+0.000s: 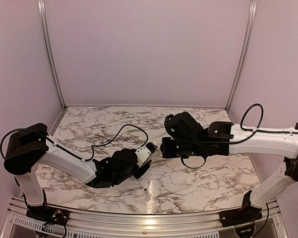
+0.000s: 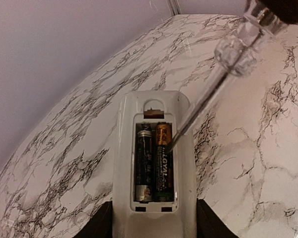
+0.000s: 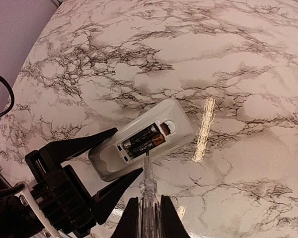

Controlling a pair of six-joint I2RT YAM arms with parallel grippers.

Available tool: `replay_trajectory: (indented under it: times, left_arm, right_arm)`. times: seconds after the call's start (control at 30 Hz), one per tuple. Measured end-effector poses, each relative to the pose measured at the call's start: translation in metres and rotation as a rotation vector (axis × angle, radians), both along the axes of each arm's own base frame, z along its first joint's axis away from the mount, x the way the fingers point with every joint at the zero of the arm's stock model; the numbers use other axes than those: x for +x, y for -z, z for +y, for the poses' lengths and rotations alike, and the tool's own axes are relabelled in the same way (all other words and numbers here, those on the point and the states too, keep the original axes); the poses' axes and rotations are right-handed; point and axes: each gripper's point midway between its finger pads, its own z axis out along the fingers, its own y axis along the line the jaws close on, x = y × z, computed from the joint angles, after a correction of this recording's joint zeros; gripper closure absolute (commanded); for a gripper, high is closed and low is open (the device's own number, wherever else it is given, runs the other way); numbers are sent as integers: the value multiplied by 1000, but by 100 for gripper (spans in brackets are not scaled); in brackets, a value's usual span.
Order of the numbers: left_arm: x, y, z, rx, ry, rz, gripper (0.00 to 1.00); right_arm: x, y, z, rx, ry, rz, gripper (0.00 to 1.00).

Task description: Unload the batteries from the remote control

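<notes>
Left wrist view first: we see the small, slim, white rectangular plastic remote control (image 2: 185,173) in the lower centre of the frame. It lies back side up, with its dark recess uncovered. Two small dark cylindrical batteries (image 2: 163,166) lie side by side in that recess, and the right one has a gold-coloured upper end.

The black two-fingered left pincer (image 2: 154,208) sits at the bottom edge with one finger against each long side of the remote control. It is spread roughly halfway and pinches the white body between its fingers.

From the upper right corner a screwdriver with a clear plastic handle and a thin metal shaft (image 2: 198,102) slants down to the left. Its tip meets the right side of the right battery, close to the gold end and next to the recess wall.

In the right wrist view we find the black right pincer (image 3: 149,201) at the bottom centre. Its fingers are pressed tight on the clear handle, and the shaft points up the frame into the open compartment. The remote control sits just left of centre there, with the left pincer's fingers flanking it from the lower left.

In the top external view the two pincers meet near the middle of the frame, over the white table with grey marble veining (image 1: 89,124). A thin pale streak of reflected light shows on that table at the lower centre, below both pincers and apart from them.
</notes>
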Motion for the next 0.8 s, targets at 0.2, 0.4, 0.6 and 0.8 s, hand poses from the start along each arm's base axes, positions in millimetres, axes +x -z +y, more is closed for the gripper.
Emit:
replay_trajectory:
  times: [0.2,0.4,0.6,0.8]
  left_arm:
    - [0,0,0,0,0,0,100]
    - [1,3,2,12,-3,5,100]
    - [1,7,5,32,-6,15,100]
    - [0,7,4,28,-2,18,100]
  right_arm:
    - [2,3,1,-8,1,-4,100]
    - [5,7,5,-16,6,-10,100]
    - [10,12,8,-26,16,-19,100]
    - [13,11,6,-35,26,-38,100]
